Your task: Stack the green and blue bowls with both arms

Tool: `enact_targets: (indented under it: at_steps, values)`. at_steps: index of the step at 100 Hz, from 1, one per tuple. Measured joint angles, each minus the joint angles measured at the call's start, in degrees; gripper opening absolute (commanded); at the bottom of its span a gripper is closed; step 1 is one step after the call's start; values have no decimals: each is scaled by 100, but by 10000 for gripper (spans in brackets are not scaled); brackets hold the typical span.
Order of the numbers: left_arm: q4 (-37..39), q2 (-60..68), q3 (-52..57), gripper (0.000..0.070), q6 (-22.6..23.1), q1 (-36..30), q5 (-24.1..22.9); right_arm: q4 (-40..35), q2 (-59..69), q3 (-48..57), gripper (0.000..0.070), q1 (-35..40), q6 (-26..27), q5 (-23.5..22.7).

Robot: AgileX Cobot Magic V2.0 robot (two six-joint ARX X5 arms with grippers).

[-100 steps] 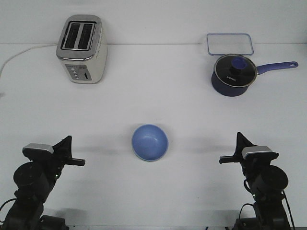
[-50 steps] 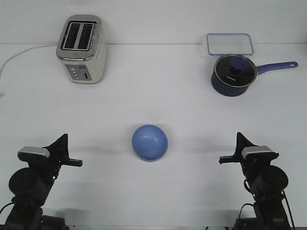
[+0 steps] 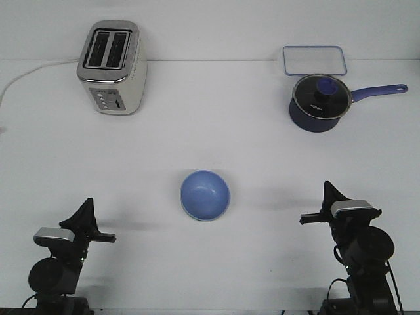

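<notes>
The blue bowl [image 3: 205, 194] rests upright at the table's centre. A thin pale green edge [image 3: 191, 214] shows under its near left rim, so the green bowl appears to lie nested beneath it. My left gripper [image 3: 86, 211] is low at the near left, well clear of the bowls, its pointed fingers together and holding nothing. My right gripper [image 3: 327, 195] stands at the near right, level with the bowls and apart from them, also with fingers together and empty.
A silver toaster [image 3: 111, 67] with a white cord stands at the back left. At the back right are a dark navy saucepan [image 3: 318, 102] with a long handle and a clear lidded container [image 3: 314, 60].
My left arm has drawn back and sunk toward the near edge of the table. The right arm and the bowls have not moved.
</notes>
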Motion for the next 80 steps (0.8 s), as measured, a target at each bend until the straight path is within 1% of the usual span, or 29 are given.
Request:
enact_targets:
  at_steps: [16,36,57,80]
  values:
    - [42,-396,-337,11,0,4,0,0,0,0,0,0,0,0]
    - [201,-404,-439,11,2,59,0,0,0,0,0,0,0,0]
    - [732,-404,-496,11,2,85,0,0,0,0,0,0,0,0]
    - [730,-402,-496,11,2,101,0,0,0,0,0,0,0,0]
